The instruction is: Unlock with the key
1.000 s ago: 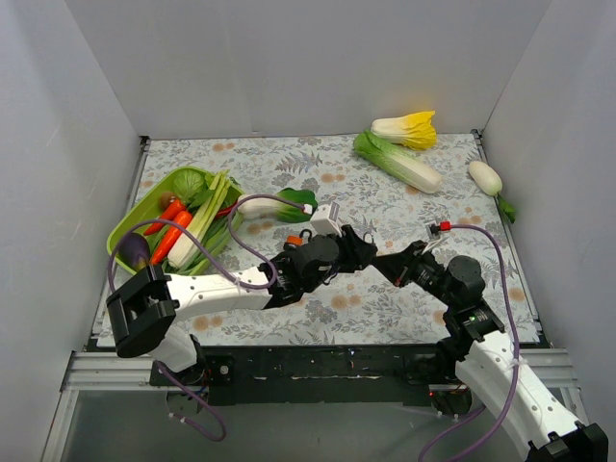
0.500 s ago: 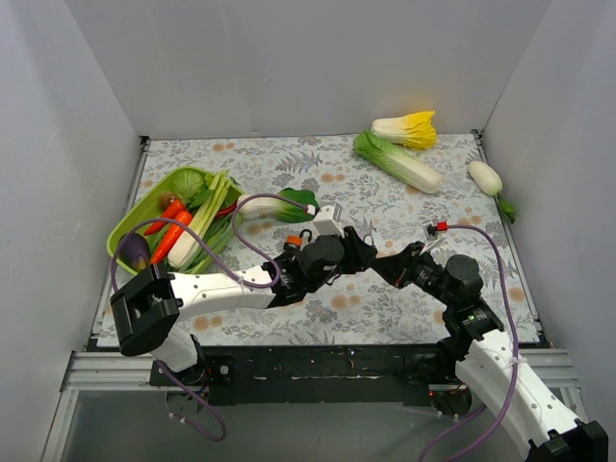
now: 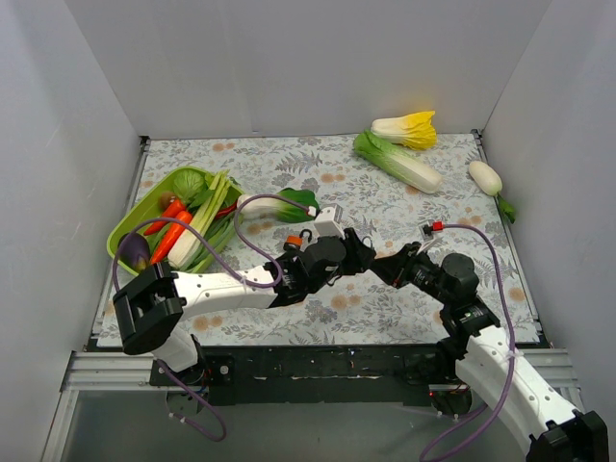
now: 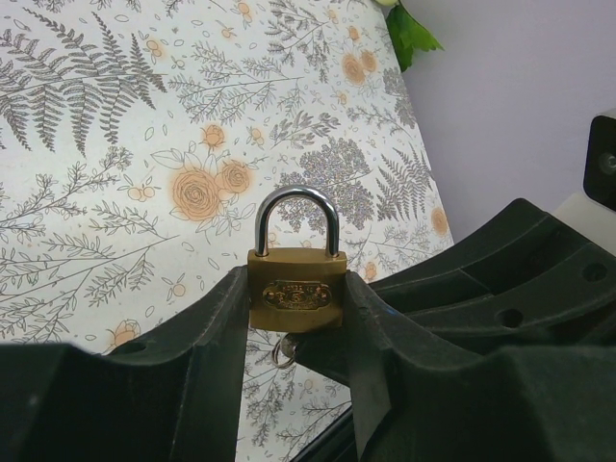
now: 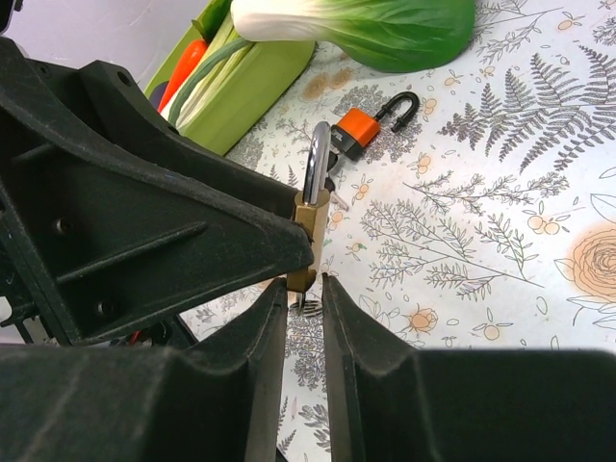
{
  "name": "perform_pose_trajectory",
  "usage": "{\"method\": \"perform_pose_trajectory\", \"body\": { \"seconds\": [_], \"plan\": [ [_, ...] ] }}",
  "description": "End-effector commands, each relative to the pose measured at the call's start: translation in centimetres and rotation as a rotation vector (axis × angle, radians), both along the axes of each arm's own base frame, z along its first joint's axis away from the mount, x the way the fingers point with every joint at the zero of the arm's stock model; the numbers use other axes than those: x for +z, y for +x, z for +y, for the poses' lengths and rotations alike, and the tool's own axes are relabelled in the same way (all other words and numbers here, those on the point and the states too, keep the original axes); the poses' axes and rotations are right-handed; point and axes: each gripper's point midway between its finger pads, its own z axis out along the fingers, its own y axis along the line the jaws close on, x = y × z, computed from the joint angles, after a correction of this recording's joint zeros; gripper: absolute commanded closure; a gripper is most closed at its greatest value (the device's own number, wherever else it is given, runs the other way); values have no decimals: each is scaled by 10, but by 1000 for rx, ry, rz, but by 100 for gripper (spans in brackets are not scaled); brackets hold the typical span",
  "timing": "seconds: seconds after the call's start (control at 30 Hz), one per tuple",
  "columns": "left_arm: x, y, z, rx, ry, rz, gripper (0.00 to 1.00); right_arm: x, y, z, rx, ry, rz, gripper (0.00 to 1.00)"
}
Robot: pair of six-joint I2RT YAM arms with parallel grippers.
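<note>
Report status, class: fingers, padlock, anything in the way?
Left fingers clamp small brass padlock, shackle closed. Right fingers parted beside small metal key at its underside. Small orange padlock on table beyond, apart.

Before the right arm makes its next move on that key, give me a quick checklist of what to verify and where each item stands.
1. Left gripper clamped on padlock: ok, held upright by its sides.
2. Key in the padlock's underside: ok.
3. Right gripper lined up with the key: ok, a finger on either side.
4. Right gripper closed on key: not ok, fingers stand apart.
5. Shackle released: not ok, both legs are in the body.
</note>
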Motion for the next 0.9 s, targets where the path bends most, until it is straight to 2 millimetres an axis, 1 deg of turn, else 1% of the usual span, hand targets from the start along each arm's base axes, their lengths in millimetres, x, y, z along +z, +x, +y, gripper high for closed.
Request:
{"method": "perform_pose_trajectory", "body": {
  "seconds": [0.0, 0.2, 0.3, 0.4, 0.5, 0.53, 0.6, 0.63, 0.67, 0.7, 0.73, 0.87],
  "plan": [
    [8, -34, -22, -127, -30, 30, 100, 23, 21, -7, -85, 18, -131, 70],
    [6, -29, -16, -86, -20, 34, 100, 17, 21, -14, -125, -2, -127, 62],
    [7, -29, -16, -84, -26, 35, 100, 15, 21, -15, -132, -4, -125, 62],
    [9, -28, -16, -77, -31, 33, 100, 10, 20, -14, -122, -1, -110, 62],
    [11, -25, -14, -62, -26, 28, 100, 10, 17, -11, -104, 10, -104, 62],
    [11, -22, -12, -46, -21, 24, 100, 12, 15, -10, -96, 15, -110, 62],
    [10, -18, -11, -31, -2, 27, 100, 9, 11, -11, -91, 8, -93, 61],
    [8, -15, -10, -25, 5, 30, 100, 11, 9, -12, -94, 11, -100, 60],
    [8, -11, -8, -16, 10, 31, 100, 4, 6, -14, -94, -3, -68, 60],
    [4, -9, -8, -11, 26, 37, 100, 1, 4, -15, -98, -4, -50, 60],
    [7, -3, -7, 0, 22, 37, 100, 2, 1, -16, -102, 0, -51, 60],
    [9, 6, -4, 19, 21, 34, 100, -9, -7, -19, -109, 0, 1, 59]
  ]
}}
